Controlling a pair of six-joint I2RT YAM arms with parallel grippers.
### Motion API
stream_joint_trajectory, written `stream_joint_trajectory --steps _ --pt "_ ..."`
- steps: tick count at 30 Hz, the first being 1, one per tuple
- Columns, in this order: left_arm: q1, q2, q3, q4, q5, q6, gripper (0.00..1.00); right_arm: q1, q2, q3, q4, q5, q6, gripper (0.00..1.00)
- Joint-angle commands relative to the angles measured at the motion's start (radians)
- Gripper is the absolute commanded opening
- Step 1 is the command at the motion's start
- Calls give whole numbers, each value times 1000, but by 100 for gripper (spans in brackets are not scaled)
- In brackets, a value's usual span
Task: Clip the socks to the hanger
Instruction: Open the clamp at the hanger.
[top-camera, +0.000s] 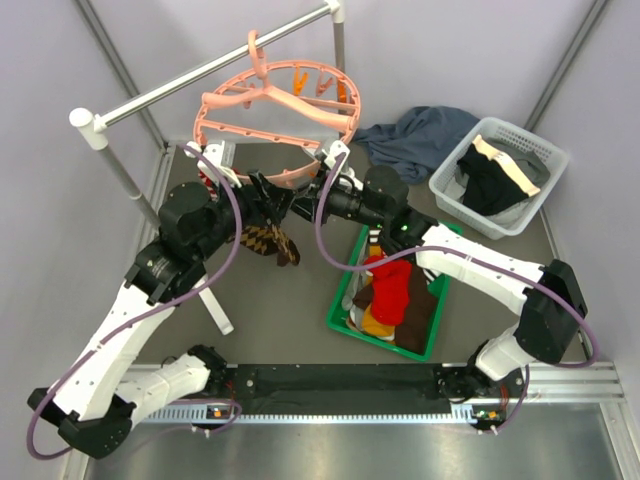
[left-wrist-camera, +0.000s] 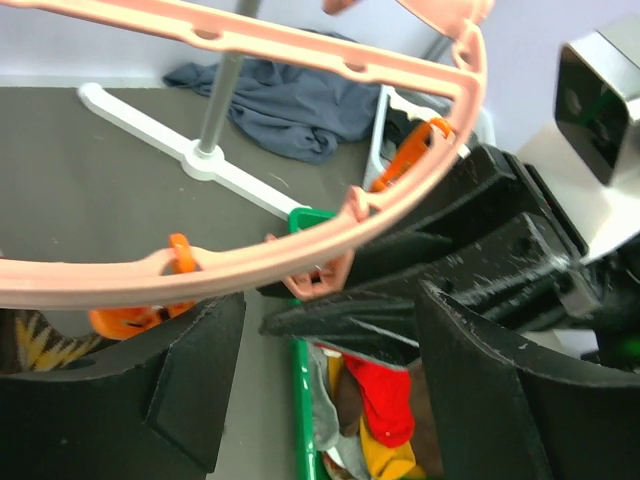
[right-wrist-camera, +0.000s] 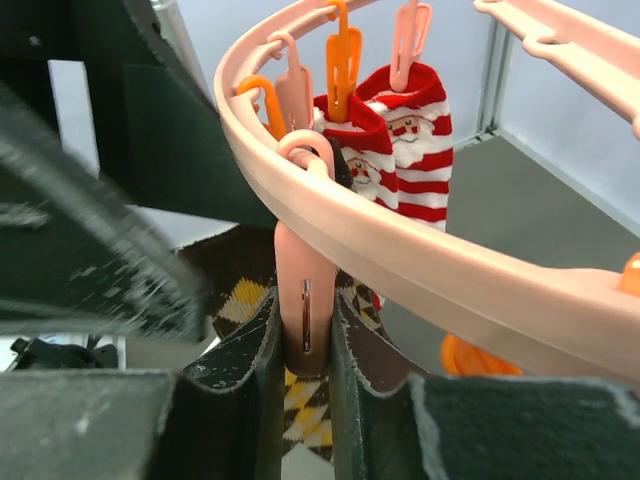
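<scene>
The salmon-pink hanger (top-camera: 262, 108) hangs from the grey rail. My right gripper (right-wrist-camera: 305, 335) is shut on one of the hanger's pink clips (right-wrist-camera: 305, 290) at the ring's near edge. Behind that clip hangs a brown-and-tan argyle sock (right-wrist-camera: 300, 405), also seen below the ring (top-camera: 268, 242); whether the clip holds it is hidden. Two red-and-white striped socks (right-wrist-camera: 405, 140) hang clipped on the left side. My left gripper (left-wrist-camera: 320, 375) stands open under the ring (left-wrist-camera: 240, 262), with nothing between its fingers (left-wrist-camera: 150, 390). More socks (top-camera: 392, 290) lie in the green bin.
A green bin (top-camera: 340, 300) stands right of centre. At the back right is a white basket (top-camera: 535, 165) with black and cream garments. A dark blue-grey cloth (top-camera: 420, 135) lies beside it. The rail (top-camera: 215, 65) rests on grey posts, one foot (top-camera: 215, 300) near my left arm.
</scene>
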Motion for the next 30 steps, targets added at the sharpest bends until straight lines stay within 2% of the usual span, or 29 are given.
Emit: stream_joint_trajectory --steps 1,7,13,16,20,23,24,26,27,29,30 --pt "-1 -21 -43 143 -96 -32 73 12 -22 38 38 -50 37 0" --pt "0 -3 -77 252 -130 -61 68 14 -22 24 50 -50 50 1" --pt "0 28 -80 275 -127 -73 60 14 -19 9 51 -40 33 1" --pt "0 26 -85 306 -128 -70 50 14 -11 3 48 -30 28 1" --pt "0 37 -78 315 -133 -58 47 14 -4 -4 39 -32 27 1" --pt "0 42 -86 329 -145 -43 42 12 -1 -11 21 -14 16 1" --pt "0 43 -89 332 -148 -30 37 14 1 -11 18 -11 13 1" --pt "0 48 -94 335 -153 -17 33 14 1 -19 2 8 8 5" --pt "-1 51 -95 334 -156 -3 27 14 1 -20 -7 22 4 11" --pt "0 54 -97 329 -157 10 20 14 -4 -28 -33 40 -1 17" --pt "0 57 -97 328 -157 22 18 14 -7 -30 -39 58 -2 25"
